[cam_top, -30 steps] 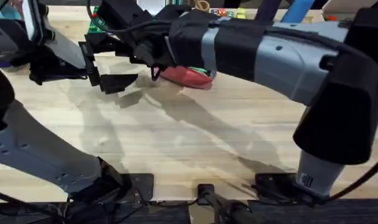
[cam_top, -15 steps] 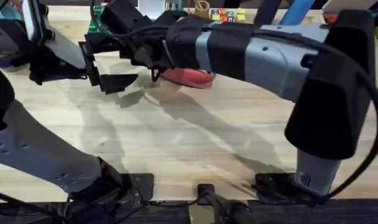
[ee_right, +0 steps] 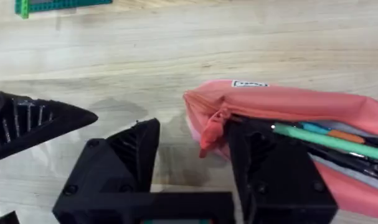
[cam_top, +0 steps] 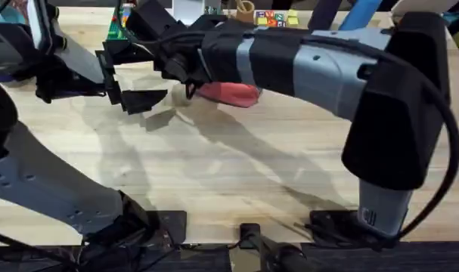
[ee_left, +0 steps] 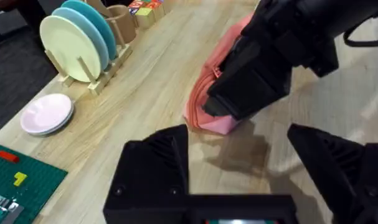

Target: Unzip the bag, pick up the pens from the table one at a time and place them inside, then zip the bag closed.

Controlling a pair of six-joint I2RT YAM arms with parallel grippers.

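Overhead: above bases, facing forward-down. Both wrist cameras close, sharing bag.

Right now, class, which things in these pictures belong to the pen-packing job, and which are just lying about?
Belong to the job:
- bag, unzipped
- green pen inside it
- left gripper, open
- right gripper, open at the bag's end
- table

Just lying about:
- plates in a wooden rack
- pink plates
- green building-block baseplate

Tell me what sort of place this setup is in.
Probably a robot lab or test bench: two arms work over a wooden table laid with practice props, a plate rack, a green building-block baseplate, a pink pouch.
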